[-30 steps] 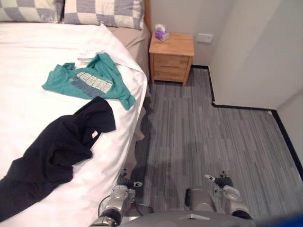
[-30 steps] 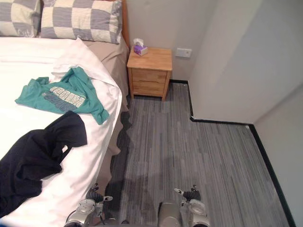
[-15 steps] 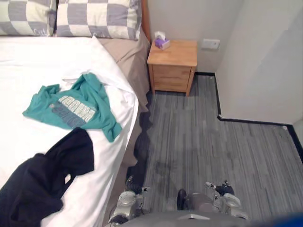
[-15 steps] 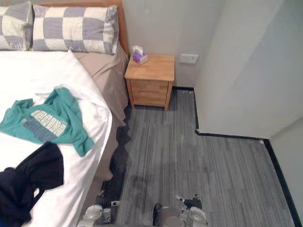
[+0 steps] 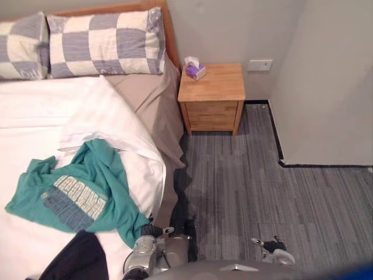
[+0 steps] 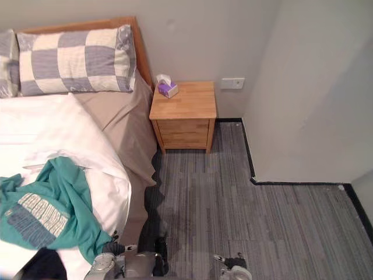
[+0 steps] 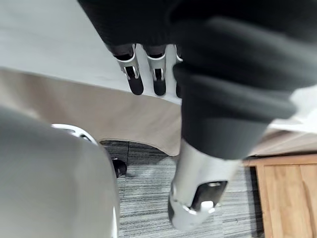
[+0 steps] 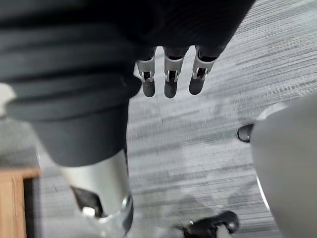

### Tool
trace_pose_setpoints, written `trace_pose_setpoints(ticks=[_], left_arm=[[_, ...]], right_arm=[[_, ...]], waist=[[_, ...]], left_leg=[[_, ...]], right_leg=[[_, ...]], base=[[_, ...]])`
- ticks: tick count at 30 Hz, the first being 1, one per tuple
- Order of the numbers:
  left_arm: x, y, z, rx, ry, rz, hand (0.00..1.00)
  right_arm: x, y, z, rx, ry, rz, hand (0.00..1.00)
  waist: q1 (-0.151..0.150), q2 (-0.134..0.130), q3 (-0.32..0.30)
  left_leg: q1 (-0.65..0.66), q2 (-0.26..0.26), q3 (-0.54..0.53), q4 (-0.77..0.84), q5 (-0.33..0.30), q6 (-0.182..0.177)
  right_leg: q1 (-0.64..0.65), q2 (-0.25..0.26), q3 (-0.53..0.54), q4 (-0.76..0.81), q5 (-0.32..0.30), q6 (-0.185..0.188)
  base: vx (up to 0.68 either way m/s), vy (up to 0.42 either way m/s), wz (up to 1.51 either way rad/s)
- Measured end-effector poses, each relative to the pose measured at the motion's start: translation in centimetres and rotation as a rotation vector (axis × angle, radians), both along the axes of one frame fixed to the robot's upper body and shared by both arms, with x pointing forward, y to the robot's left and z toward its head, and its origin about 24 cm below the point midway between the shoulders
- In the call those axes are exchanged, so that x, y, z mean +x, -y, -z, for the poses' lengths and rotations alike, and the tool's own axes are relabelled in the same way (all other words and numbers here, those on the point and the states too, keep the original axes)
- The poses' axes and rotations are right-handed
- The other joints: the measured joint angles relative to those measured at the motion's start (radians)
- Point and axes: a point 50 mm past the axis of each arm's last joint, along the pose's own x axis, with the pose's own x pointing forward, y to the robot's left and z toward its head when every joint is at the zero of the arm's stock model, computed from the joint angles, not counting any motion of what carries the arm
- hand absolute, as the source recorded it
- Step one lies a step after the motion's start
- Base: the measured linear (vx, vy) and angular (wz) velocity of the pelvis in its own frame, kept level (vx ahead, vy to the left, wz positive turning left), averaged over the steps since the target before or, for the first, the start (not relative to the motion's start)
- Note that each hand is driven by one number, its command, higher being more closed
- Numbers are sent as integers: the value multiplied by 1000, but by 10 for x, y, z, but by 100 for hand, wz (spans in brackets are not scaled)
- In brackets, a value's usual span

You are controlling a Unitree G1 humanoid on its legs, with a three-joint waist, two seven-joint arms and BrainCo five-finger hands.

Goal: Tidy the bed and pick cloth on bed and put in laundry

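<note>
room: we record a bedroom corner with a grey striped floor (image 5: pixel 262 198) and a wall socket (image 5: pixel 259 65) on the pale wall (image 5: pixel 233 29).
bed: the bed (image 5: pixel 152 108) stands at the left, a beige sheet showing along its side; two checked pillows (image 5: pixel 105 44) lie at its head.
cover: we find a white cover (image 5: pixel 87 116) spread over the bed, its corner folded back near the pillows.
clothes: a teal shirt (image 5: pixel 76 192) lies crumpled on the cover near the bed's edge; a black cloth (image 5: pixel 78 259) lies just beside it, nearer the robot, partly cut off.
nightstand: a wooden nightstand (image 5: pixel 213 90) stands against the wall just beside the bed, a tissue box (image 5: pixel 195 70) on its top.
left hand: we see the left hand (image 7: pixel 157 69) hanging beside the bed's edge, near the shirt's hem; its fingers (image 7: pixel 132 77) are straight and hold nothing.
right hand: the right hand (image 8: pixel 171 79) hangs over the floor, fingers straight, nothing in them.
</note>
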Motion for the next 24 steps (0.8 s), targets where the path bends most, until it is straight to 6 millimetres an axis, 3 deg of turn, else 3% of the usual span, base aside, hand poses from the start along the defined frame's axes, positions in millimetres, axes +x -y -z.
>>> trace_pose_setpoints(ticks=[1,3,5,6,7,8,9,10,11,12,13,14,15,17,18,20,21,22,24], left_arm=[[1,1,0,-5,-1,22,0],[-1,2,2,-21,-21,68,0],[-3,2,3,-37,-44,92,0],[-3,3,5,-37,-61,116,0],[-5,5,6,-41,-77,123,0],[-6,5,8,-39,-99,128,0],[-10,6,11,-36,-125,127,0],[-10,8,11,-36,-127,127,0],[-10,11,11,-22,-127,133,0],[-11,11,11,-19,-129,135,0],[-10,10,11,-10,-126,134,0],[-6,6,9,4,-113,135,0],[-7,5,9,6,-116,133,0],[-6,13,9,-11,-103,129,0],[-3,19,9,-23,-91,132,0],[1,27,8,-45,-76,122,0],[0,27,8,-50,-72,107,0],[3,19,7,-28,-61,95,0],[2,21,7,-29,-57,90,0]], right_arm=[[-1,0,0,1,-5,-3,0],[0,0,0,6,-5,-16,0],[1,1,0,6,-1,-12,0],[1,4,0,4,0,6,0],[1,4,0,5,2,14,0],[5,6,-2,-2,16,8,0],[8,9,-4,-16,28,-5,0],[10,11,-5,-25,37,-17,0],[14,14,-7,-43,62,-35,0],[16,15,-8,-46,68,-39,0],[17,14,-8,-48,71,-46,0],[16,11,-8,-40,66,-57,0],[16,11,-7,-39,66,-56,0],[17,17,-8,-59,59,-66,0],[27,23,-12,-74,88,-62,0],[34,26,-16,-85,115,-67,0],[33,24,-16,-86,116,-79,0],[31,13,-13,-51,106,-81,0],[28,13,-11,-52,91,-85,0]], waist=[[8,-1,0],[7,-2,-1],[4,-5,-1],[-6,2,4],[-14,-2,5],[-29,-3,7],[-44,11,10],[-48,21,13],[-51,42,18],[-53,44,16],[-55,40,16],[-55,11,18],[-62,9,20],[-49,58,19],[-56,87,46],[-58,106,57],[-63,82,47],[-60,45,55],[-60,52,39]], left_leg=[[26,-7,0,-11,-6,8],[89,-23,-4,-46,-25,11],[161,-32,-19,-84,-67,12],[205,-30,-31,-102,-109,18],[225,-32,-35,-107,-122,19],[265,-27,-52,-109,-133,16],[309,-3,-58,-113,-140,6],[329,13,-59,-114,-143,0],[356,51,-68,-111,-145,-5],[358,63,-81,-107,-148,-13],[367,76,-103,-107,-160,-41],[371,69,-126,-106,-181,-80],[377,73,-144,-108,-192,-98],[365,121,-161,-126,-174,-136],[364,149,-167,-124,-181,-147],[369,176,-209,-123,-191,-153],[367,170,-257,-133,-216,-178],[369,155,-306,-142,-224,-186],[341,186,-330,-144,-194,-183]], right_leg=[[3,0,0,29,43,11],[-18,-6,2,145,72,18],[-102,-17,0,388,83,24],[-185,-34,-7,591,118,13],[-228,-53,-20,688,84,-8],[-285,-83,-79,804,-26,-28],[-322,-93,-147,817,-97,-41],[-337,-89,-176,793,-124,-44],[-371,-68,-217,673,-157,-34],[-387,-56,-219,598,-156,-30],[-397,-38,-210,424,-127,-8],[-400,-29,-146,230,7,-9],[-383,-16,-145,220,48,-28],[-370,34,-149,206,63,-28],[-404,67,-44,299,44,-3],[-480,99,57,457,0,-3],[-483,107,131,425,-64,-14],[-456,83,119,401,-99,-26],[-441,93,55,382,-119,-37]], base=[[362,161,23],[394,163,20],[373,76,8],[289,-12,7],[240,-38,19],[46,-92,21],[-66,-115,21],[-231,-120,19],[-240,-82,20],[-335,-96,43],[-317,-102,65],[-229,-161,76],[-48,-189,53],[153,-142,35],[157,-12,49],[5,49,54],[-92,-33,97],[-39,-88,107],[97,-191,100]])
